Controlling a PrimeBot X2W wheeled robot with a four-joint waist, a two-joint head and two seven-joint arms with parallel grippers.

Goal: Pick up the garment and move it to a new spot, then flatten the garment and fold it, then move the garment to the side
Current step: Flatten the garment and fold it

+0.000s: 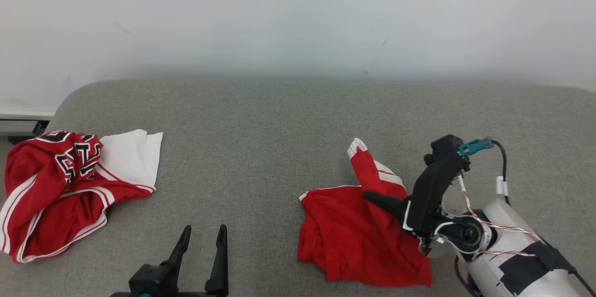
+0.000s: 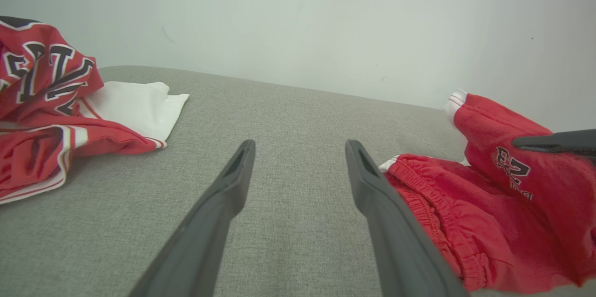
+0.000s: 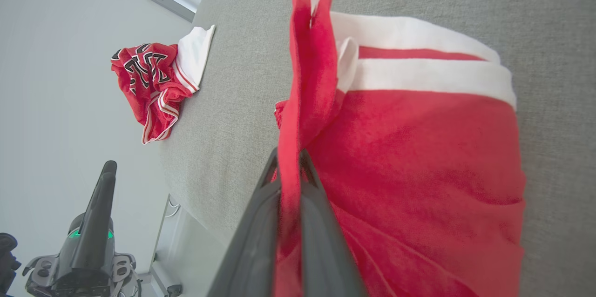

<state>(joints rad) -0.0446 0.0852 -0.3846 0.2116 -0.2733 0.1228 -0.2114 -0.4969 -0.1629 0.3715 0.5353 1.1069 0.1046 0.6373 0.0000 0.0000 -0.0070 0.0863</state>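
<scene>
The garment (image 1: 354,232), red shorts with white trim, lies bunched on the right of the grey padded surface (image 1: 260,138). One leg of it stands up in a ridge. My right gripper (image 1: 370,197) is shut on a fold of this red cloth; the right wrist view has the fabric (image 3: 419,148) pinched between the two fingers (image 3: 288,157). My left gripper (image 1: 205,229) hovers open low over the near middle of the surface, nothing between its fingers (image 2: 300,144). It sits just left of the garment's waistband (image 2: 489,222).
A second piece of clothing, a crumpled red and white jersey (image 1: 60,190) with black lettering, lies at the far left edge. A pale wall rises behind the surface. Bare grey surface stretches between the two garments and toward the back.
</scene>
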